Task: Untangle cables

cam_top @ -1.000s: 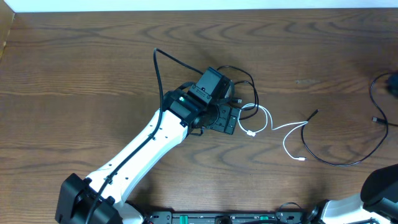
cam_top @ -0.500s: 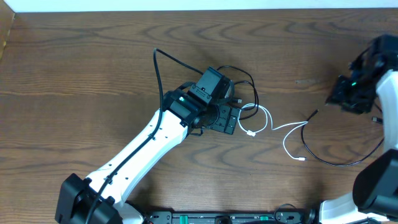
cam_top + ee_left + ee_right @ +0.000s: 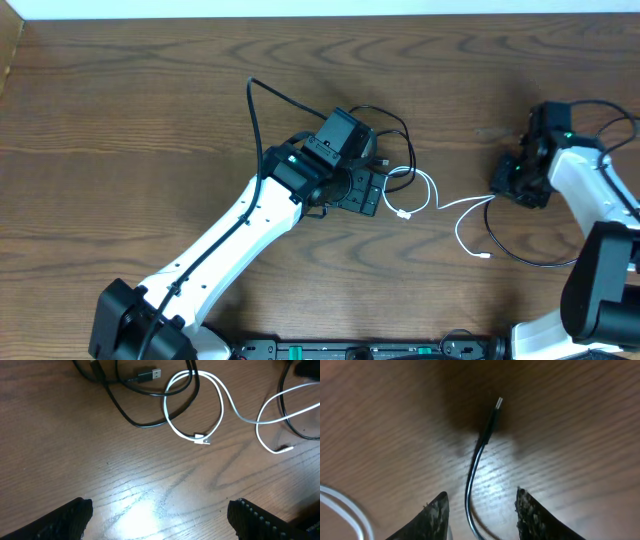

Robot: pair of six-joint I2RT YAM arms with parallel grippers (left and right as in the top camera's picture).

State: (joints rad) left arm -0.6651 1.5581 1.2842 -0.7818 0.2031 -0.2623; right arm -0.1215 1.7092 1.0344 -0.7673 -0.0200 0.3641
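The cables lie in the middle of the table. A black cable (image 3: 392, 128) with a silvery USB plug (image 3: 150, 373) loops through a white cable (image 3: 432, 192), whose loop (image 3: 220, 405) and plug (image 3: 202, 440) show in the left wrist view. Another black cable (image 3: 530, 260) curves at the right. Its plug end (image 3: 494, 412) lies on the wood. My left gripper (image 3: 362, 190) is open and empty (image 3: 160, 520), just short of the loops. My right gripper (image 3: 512, 186) is open (image 3: 482, 515), with the black cable (image 3: 470, 487) running between its fingers.
The left arm's thick black cable (image 3: 255, 110) arches up behind its wrist. The right arm's cable (image 3: 610, 125) loops at the far right. The table's far edge (image 3: 320, 17) runs along the top. Bare wood (image 3: 150, 120) lies to the left.
My right arm has swung in from the right edge and come down over the black cable's plug end. My left arm and the cables have not moved.
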